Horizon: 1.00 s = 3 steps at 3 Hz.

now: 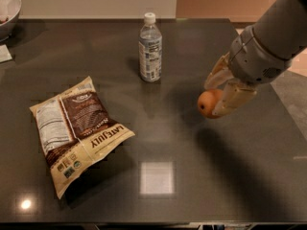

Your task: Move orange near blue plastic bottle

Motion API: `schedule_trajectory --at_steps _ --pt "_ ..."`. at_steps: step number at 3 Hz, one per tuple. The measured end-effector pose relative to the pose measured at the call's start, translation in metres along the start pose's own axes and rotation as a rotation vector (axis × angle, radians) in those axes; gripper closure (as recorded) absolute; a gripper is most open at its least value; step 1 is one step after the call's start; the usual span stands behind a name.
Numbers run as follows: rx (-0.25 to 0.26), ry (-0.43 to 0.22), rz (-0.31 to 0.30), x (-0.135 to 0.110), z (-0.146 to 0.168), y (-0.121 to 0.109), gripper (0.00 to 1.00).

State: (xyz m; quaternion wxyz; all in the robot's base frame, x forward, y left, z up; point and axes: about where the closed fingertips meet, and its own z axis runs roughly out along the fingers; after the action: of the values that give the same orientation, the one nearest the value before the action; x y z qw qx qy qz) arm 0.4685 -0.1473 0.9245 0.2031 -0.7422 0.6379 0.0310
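The orange (207, 104) is held between the cream fingers (231, 97) of my gripper (214, 96), lifted a little above the dark table (192, 176), right of centre. The gripper is shut on the orange. The blue plastic bottle (150, 48) stands upright with its white cap at the back centre of the table, to the left of and beyond the orange. My grey arm (271, 37) comes in from the upper right.
A brown-and-cream snack bag (76, 131) lies flat at the left front. A bowl (7, 11) sits at the far left back corner, with a white slip of paper (5, 53) beside it. The table's right edge is near the arm.
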Motion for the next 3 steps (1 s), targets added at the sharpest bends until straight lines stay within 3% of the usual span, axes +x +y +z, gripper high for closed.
schedule_trajectory --at_steps 3 --pt "0.041 -0.039 0.022 -0.008 0.030 -0.068 1.00"
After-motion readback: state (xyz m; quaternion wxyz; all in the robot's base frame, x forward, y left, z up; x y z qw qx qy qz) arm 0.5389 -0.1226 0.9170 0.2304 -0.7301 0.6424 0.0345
